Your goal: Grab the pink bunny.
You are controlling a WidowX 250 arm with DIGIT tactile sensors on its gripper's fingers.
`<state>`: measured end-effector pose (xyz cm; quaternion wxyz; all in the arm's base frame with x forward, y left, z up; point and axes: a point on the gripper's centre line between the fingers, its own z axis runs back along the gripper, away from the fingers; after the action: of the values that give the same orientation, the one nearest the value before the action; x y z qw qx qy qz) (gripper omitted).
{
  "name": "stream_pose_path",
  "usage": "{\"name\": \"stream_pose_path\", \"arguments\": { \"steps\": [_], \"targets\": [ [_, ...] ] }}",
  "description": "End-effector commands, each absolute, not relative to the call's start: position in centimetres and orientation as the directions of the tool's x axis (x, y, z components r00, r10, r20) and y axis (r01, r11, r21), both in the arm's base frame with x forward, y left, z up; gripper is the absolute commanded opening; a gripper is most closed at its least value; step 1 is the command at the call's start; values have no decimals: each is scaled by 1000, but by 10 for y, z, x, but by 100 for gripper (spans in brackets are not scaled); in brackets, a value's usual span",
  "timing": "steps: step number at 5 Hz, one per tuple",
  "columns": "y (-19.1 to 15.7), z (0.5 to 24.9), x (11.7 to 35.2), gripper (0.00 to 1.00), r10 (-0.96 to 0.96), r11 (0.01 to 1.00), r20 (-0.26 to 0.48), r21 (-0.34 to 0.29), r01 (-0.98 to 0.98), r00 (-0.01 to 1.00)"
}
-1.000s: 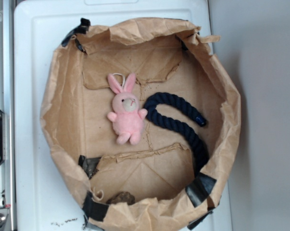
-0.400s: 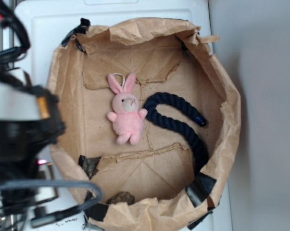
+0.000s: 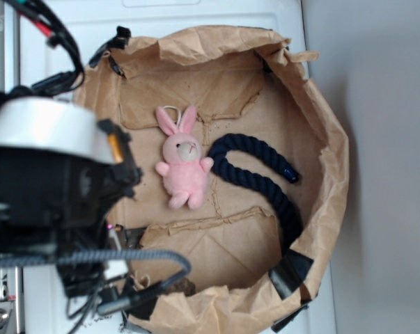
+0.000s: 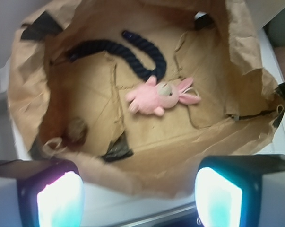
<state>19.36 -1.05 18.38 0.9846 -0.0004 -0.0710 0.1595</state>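
The pink bunny [image 3: 184, 160] is laid flat inside the paper bag [image 3: 321, 125], touching the navy rope [image 3: 265, 174]. The gripper [image 4: 140, 191] is held wide open over the bag's rim, nothing gripped.

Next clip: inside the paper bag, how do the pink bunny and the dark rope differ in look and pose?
The pink bunny is pale pink and fuzzy; the rope is dark navy and twisted. The bunny is compact, with ears, arms and feet; the rope is one long strand. The bunny lies straight, face up; the rope curves in a hook shape toward the bag's wall. Both lie on the floor of the brown paper bag, side by side, ungrasped.
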Motion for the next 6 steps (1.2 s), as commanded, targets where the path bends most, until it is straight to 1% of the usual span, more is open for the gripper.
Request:
{"name": "stream_pose_path", "arguments": {
  "steps": [1,2,5,6],
  "targets": [
    [-5,190,197,100,401,916,181,-45,-400,898],
    [-20,190,199,100,335,941,153,-97,-323,930],
    [-20,190,199,100,335,941,153,-97,-323,930],
    [30,189,172,100,312,949,187,-115,-295,932]
  ]
}}
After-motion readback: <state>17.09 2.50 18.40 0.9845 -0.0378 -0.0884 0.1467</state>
